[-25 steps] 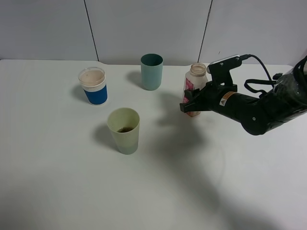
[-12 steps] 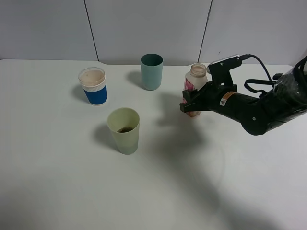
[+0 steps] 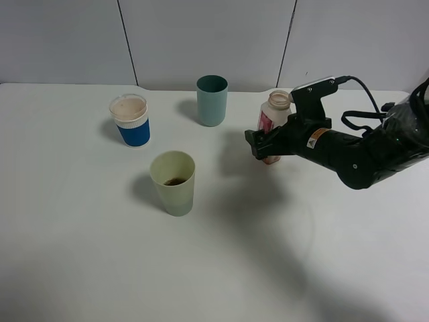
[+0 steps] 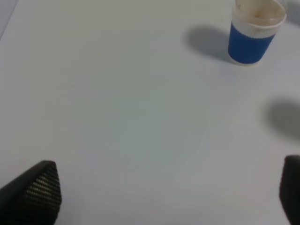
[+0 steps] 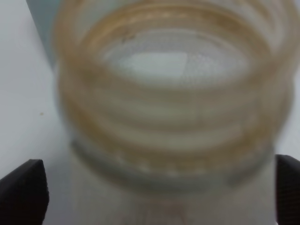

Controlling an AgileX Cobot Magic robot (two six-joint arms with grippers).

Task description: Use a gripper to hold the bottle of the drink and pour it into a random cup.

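Note:
The bottle of the drink [image 3: 275, 102] stands upright on the table right of centre, uncapped, with a pink-red label. Its wide threaded neck fills the right wrist view [image 5: 173, 93]. My right gripper [image 3: 263, 144] is open around the bottle's lower body, and its fingertips [image 5: 23, 192] stand apart from the bottle's sides. The pale yellow-green cup [image 3: 173, 182] stands left of the bottle, nearer the front, with a little dark brown liquid at its bottom. My left gripper [image 4: 159, 192] is open and empty above bare table; it is out of the exterior view.
A blue cup with a white rim [image 3: 131, 120] stands at the back left and shows in the left wrist view [image 4: 253, 30]. A teal-green tumbler [image 3: 212, 100] stands at the back centre. The white table [image 3: 100, 268] meets a grey wall behind.
The right gripper's jaws have spread: the near finger has moved left, away from the bottle. The bottle stays upright at about the same spot. The cups have not moved.

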